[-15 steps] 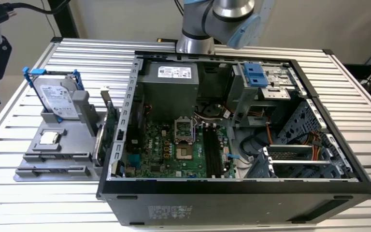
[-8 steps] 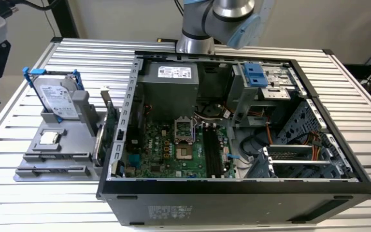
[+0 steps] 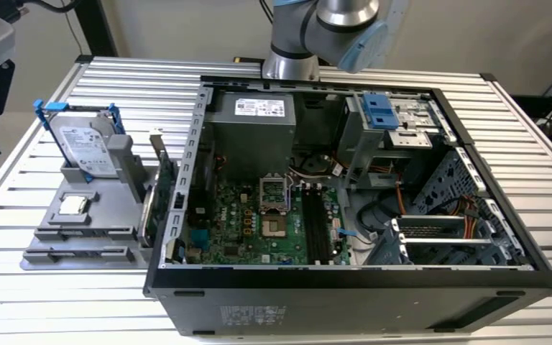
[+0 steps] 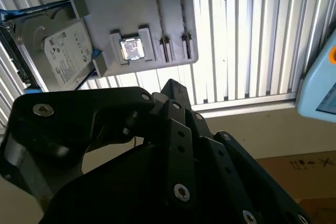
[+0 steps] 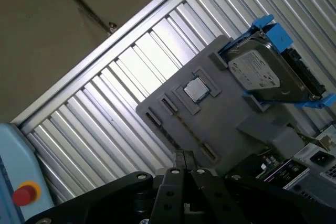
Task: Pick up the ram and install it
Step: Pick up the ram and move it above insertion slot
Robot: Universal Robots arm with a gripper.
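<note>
- Claw (image 5: 184,156): in both wrist views it hangs above the grey fixture tray (image 3: 75,255) on the bench (image 3: 506,129). Its fingertips meet with nothing between them, well apart from the ram.
- Ram (image 3: 146,215): as far as the exterior view lets one judge, it is a thin dark strip standing on edge. It sits in the tray's long slotted holders, on the near side of the processor chip, and is not yet lifted.
- Neighbours: the hard drive (image 3: 84,147) with blue rails leans at the tray's far end. The processor chip (image 3: 70,205) lies flat in its seat.
- Destination: the long dark memory slots (image 3: 316,226) on the board inside the case.
- Handling (judged): the ram is probably light, stiff and thin, yet fragile, and its chips and edge contacts should not be squeezed hard. The best hold is probably across the two flat faces near mid-length, at the upper edge, so the stick hangs level and does not swing.
</note>
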